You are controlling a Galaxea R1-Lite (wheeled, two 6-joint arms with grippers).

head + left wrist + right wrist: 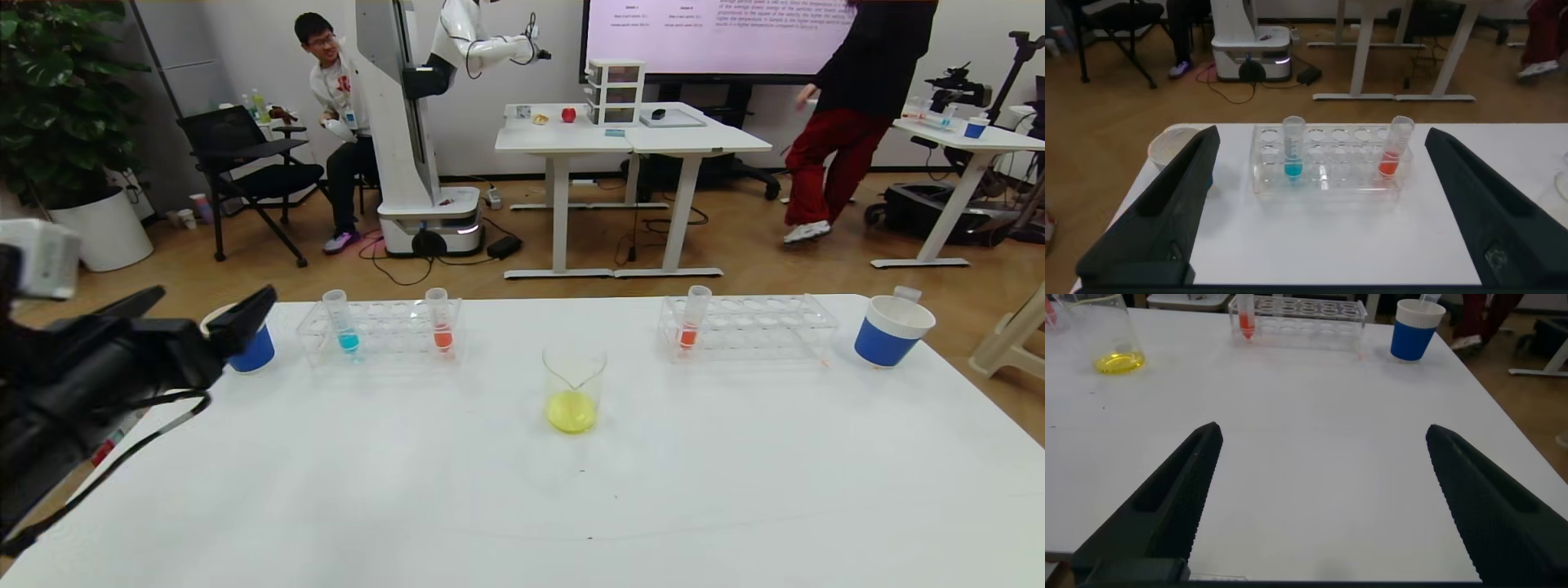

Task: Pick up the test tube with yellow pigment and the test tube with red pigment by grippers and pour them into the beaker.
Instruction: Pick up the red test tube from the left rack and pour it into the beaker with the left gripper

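A: Beaker [574, 398] stands mid-table between the two racks, a pool of yellow liquid already in its base. No yellow tube in either rack; none can be found in any view.

B: So the yellow pour looks done. Red?

A: Two red tubes, both upright. One in the left rack [380, 330] at [440, 320], sharing it with a blue tube [340, 321]. The other [692, 318] in the right rack [749, 326]. Beaker holds no red, so that half appears outstanding.

B: Left gripper [220, 318]?

A: Raised at the table's left edge beside the left paper cup [249, 349], fingers spread wide, nothing between them. Its wrist view frames the left rack squarely, red tube [1395, 147] between the finger silhouettes but well apart from them. Reads as lined up for an approach, or simply parked facing it.

B: Right gripper [1319, 498]?

A: Out of the head view. Own camera shows its fingers wide apart, empty, low over bare table [1315, 408], with beaker, right rack and right cup [1414, 330] far ahead. The right-hand red tube sits closest to it, likely placed for that arm's reach.
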